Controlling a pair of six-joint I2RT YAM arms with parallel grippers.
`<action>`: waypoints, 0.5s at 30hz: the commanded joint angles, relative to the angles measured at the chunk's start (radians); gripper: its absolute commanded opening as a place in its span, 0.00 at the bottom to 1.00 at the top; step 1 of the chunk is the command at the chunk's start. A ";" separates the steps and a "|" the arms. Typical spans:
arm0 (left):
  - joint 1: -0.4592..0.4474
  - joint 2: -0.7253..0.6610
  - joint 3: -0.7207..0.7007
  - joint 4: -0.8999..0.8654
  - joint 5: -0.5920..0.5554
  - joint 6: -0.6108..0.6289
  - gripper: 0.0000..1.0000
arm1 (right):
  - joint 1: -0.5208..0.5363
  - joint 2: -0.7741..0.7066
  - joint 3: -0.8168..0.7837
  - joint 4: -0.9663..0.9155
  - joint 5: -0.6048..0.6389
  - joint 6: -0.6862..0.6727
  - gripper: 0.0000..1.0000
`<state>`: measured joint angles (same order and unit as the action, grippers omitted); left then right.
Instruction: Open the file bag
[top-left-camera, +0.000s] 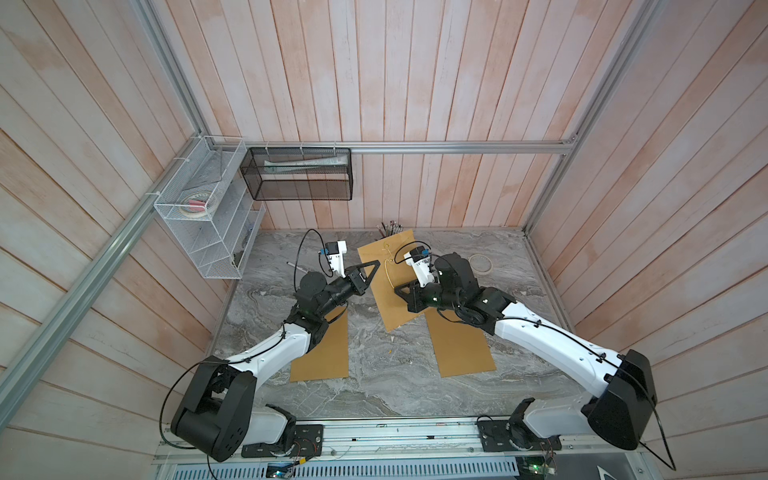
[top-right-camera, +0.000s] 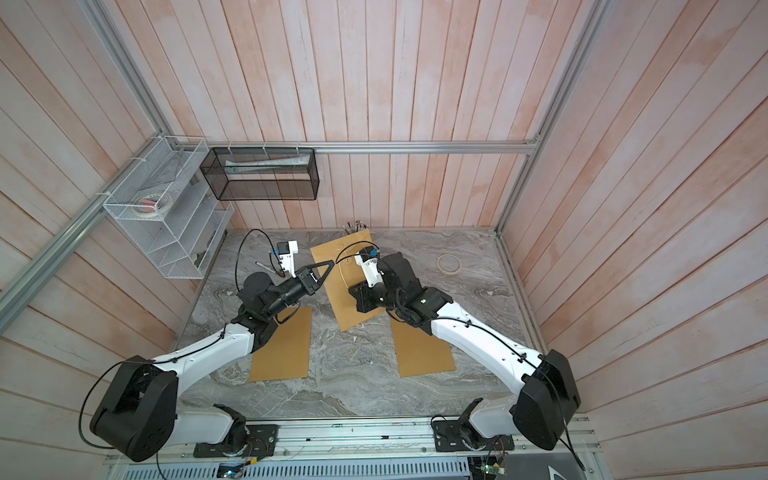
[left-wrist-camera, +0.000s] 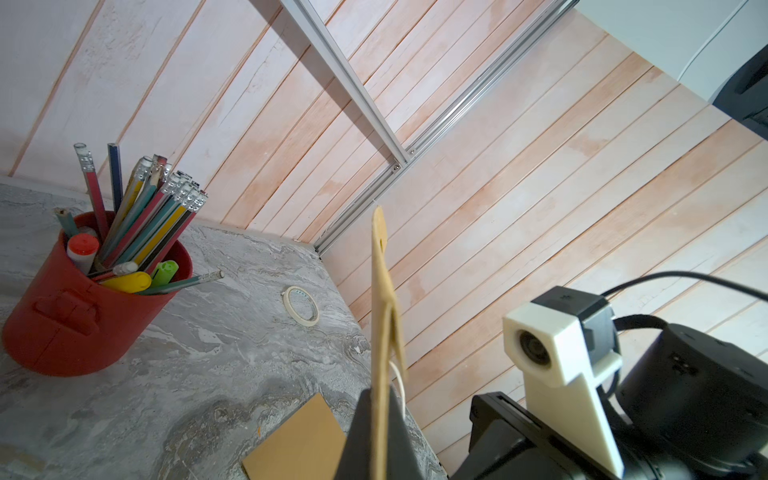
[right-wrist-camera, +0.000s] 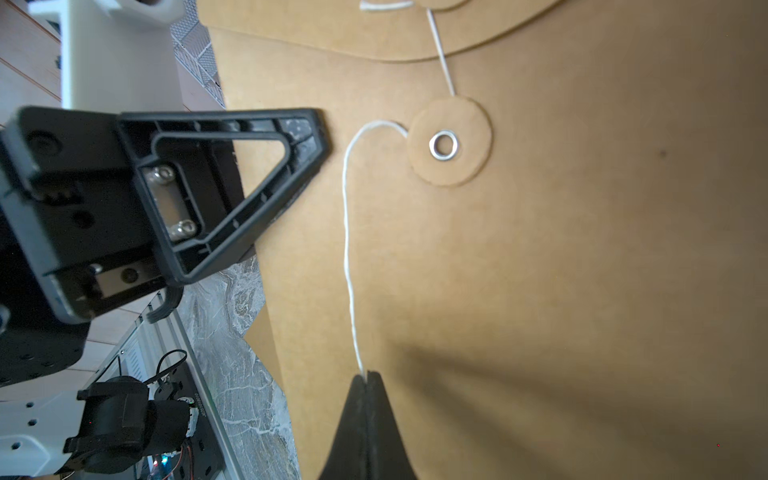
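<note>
l fingers (left-wrist-camera: 358, 440) clamp file bag (right-wrist-camera: 540, 270) edge, r fingers (right-wrist-camera: 351, 424) clamp string (right-wrist-camera: 347, 249).

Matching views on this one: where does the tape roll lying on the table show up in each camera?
In a top view: tape roll on the table, right of the file bag.
In a top view: same spot, right of the bag.
Left wrist: on the table, between the pen cup and the edge-on bag.
Right wrist: not in it.
Shared landmark: the file bag, in all four.
</note>
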<state>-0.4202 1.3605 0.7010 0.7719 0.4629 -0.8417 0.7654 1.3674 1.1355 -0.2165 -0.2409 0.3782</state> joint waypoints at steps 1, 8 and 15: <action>0.008 -0.024 0.022 0.002 -0.006 0.016 0.00 | 0.007 -0.027 -0.019 -0.033 0.035 0.010 0.00; 0.015 -0.032 0.022 -0.006 -0.007 0.023 0.00 | 0.003 -0.037 -0.026 -0.066 0.068 0.001 0.00; 0.018 -0.037 0.019 -0.007 -0.006 0.022 0.00 | -0.010 -0.052 -0.046 -0.088 0.090 0.001 0.00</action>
<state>-0.4076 1.3441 0.7010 0.7555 0.4629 -0.8345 0.7624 1.3388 1.1046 -0.2695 -0.1795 0.3775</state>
